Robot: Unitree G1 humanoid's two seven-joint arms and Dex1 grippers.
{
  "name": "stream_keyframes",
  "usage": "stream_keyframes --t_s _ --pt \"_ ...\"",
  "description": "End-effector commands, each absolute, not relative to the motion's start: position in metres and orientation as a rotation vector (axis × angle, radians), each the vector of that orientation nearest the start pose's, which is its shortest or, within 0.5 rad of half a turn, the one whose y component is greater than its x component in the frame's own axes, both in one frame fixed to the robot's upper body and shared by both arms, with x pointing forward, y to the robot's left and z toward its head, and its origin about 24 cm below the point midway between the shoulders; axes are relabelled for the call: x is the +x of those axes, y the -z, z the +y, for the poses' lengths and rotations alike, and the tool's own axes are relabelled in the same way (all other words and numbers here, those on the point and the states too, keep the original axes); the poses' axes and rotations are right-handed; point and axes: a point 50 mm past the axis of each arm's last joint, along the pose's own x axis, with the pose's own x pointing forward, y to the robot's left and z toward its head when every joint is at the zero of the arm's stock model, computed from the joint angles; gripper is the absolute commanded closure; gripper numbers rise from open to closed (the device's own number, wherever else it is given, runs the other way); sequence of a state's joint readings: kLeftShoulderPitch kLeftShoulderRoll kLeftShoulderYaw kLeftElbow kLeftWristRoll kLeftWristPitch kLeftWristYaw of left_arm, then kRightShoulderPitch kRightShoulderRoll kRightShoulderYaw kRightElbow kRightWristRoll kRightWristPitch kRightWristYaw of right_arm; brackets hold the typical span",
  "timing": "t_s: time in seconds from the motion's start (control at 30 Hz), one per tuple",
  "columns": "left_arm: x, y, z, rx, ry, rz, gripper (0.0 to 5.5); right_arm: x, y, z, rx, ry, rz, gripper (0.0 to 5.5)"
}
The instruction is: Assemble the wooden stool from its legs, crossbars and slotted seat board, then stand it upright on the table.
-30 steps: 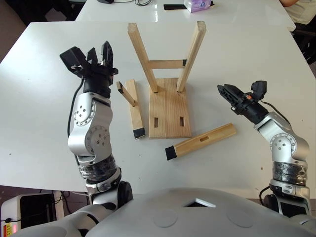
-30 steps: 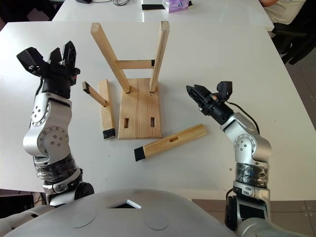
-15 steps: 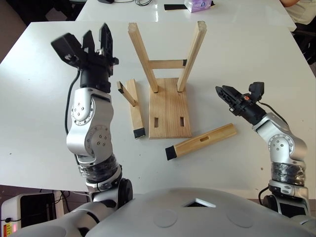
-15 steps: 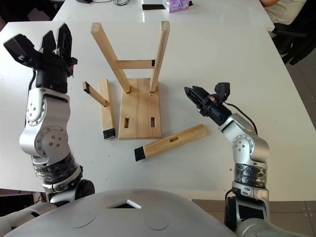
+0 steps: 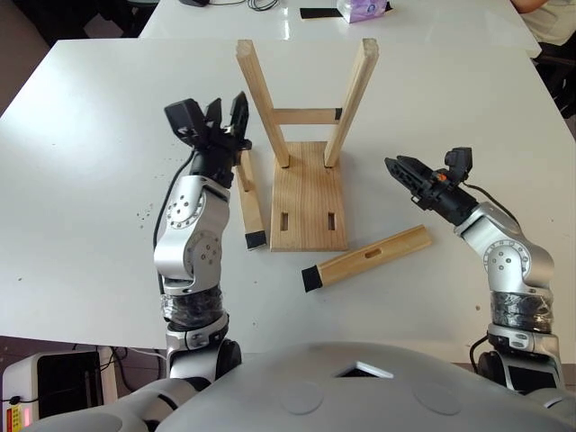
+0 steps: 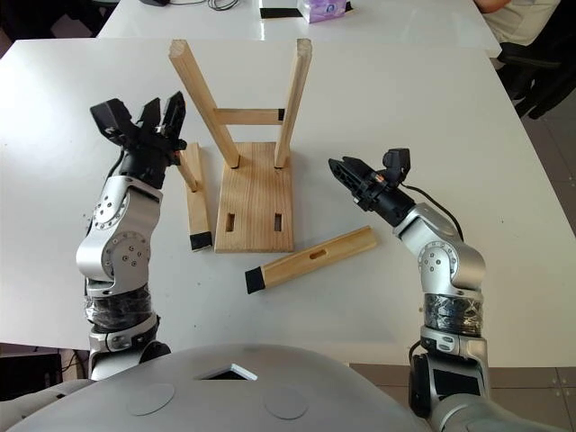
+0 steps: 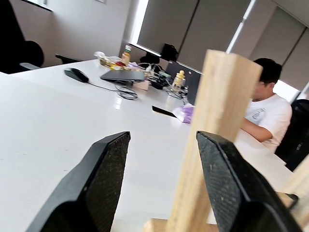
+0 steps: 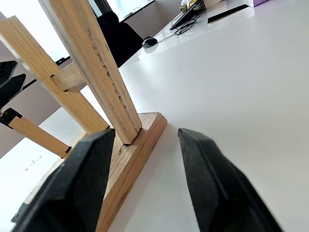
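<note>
The slotted seat board [image 5: 309, 196] lies flat mid-table. Two legs [image 5: 261, 103] [image 5: 351, 101] stand up from its far end, joined by a crossbar [image 5: 304, 116]. A loose leg with a crossbar stub [image 5: 249, 211] lies just left of the board, and another loose leg [image 5: 367, 256] lies at its front right. My left gripper [image 5: 227, 110] is open, raised beside the left upright leg; in the left wrist view that leg [image 7: 217, 121] rises close to one finger [image 7: 227, 188]. My right gripper [image 5: 396, 166] is open and empty, right of the board, pointing at it [image 8: 130, 164].
The white table [image 5: 90, 180] has free room to the far left and right. A second table behind carries a tissue box [image 5: 363, 9] and a dark flat item [image 5: 318, 13]. A seated person shows in the left wrist view.
My left arm has swung in from the left and dropped, bringing its open gripper up to the left upright leg. The right gripper has edged slightly towards the board.
</note>
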State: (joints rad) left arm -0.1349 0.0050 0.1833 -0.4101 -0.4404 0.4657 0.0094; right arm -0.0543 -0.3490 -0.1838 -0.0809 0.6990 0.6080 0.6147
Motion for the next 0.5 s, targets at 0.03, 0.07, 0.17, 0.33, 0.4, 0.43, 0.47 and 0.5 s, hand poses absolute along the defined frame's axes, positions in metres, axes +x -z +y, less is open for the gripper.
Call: stream_keyframes --t_s 0.03,0.07,0.17,0.33,0.4,0.43,0.47,0.5 --pt "0.252 -0.147 0.186 -0.444 -0.039 -0.193 2.94 0.243 -0.062 -0.199 0.474 -0.609 0.269 3.08" --pt "0.248 -0.156 0.189 -0.456 -0.055 -0.229 2.94 0.243 -0.062 -0.199 0.476 -0.607 0.270 3.08" --pt "0.239 -0.172 0.192 -0.478 -0.088 -0.253 2.94 0.236 -0.059 -0.201 0.483 -0.590 0.275 3.08" --pt "0.223 -0.166 0.180 -0.498 -0.043 -0.095 2.94 0.225 -0.055 -0.203 0.494 -0.548 0.279 3.08" --pt "0.212 -0.144 0.187 -0.518 -0.068 0.049 2.94 0.217 -0.052 -0.204 0.492 -0.528 0.285 3.08" --pt "0.207 -0.132 0.195 -0.539 -0.117 0.115 2.94 0.214 -0.050 -0.205 0.491 -0.517 0.287 3.08" --pt "0.202 -0.120 0.206 -0.531 -0.168 0.174 2.94 0.211 -0.049 -0.206 0.492 -0.507 0.288 3.08" --pt "0.196 -0.112 0.217 -0.517 -0.228 0.216 2.94 0.210 -0.049 -0.207 0.493 -0.499 0.288 3.08"
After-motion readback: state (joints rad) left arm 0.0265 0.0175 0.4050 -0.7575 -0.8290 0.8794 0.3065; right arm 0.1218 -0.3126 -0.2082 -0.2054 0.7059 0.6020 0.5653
